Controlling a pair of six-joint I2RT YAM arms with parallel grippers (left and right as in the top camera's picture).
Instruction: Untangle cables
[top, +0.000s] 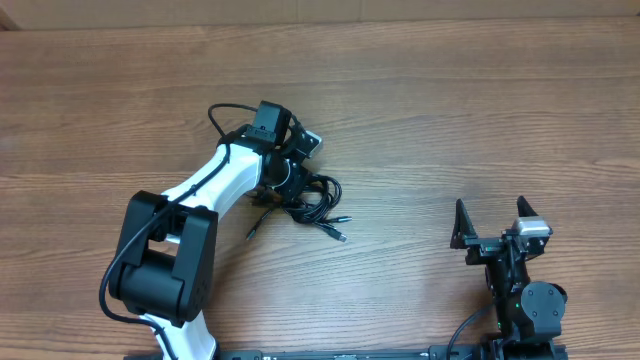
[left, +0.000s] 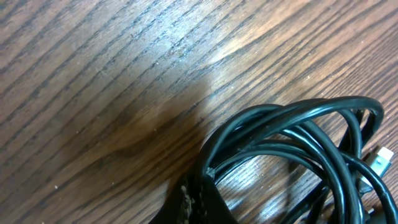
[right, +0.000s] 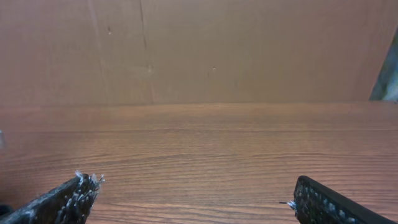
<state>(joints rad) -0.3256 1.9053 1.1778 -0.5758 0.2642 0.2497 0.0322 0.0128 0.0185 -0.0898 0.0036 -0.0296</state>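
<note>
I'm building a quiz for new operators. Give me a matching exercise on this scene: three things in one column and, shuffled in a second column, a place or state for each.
Column one
1. tangled bunch of thin black cables
2. black two-finger left gripper
3. black two-finger right gripper

Column two
A. open, over bare brown wooden table, far from the bunch
B. down at the cable bunch
C. lying in loops left of centre

Pairs: 1-C, 2-B, 3-A

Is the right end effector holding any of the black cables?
No, the right end effector is open and empty, and the cables lie far off across the table.
</note>
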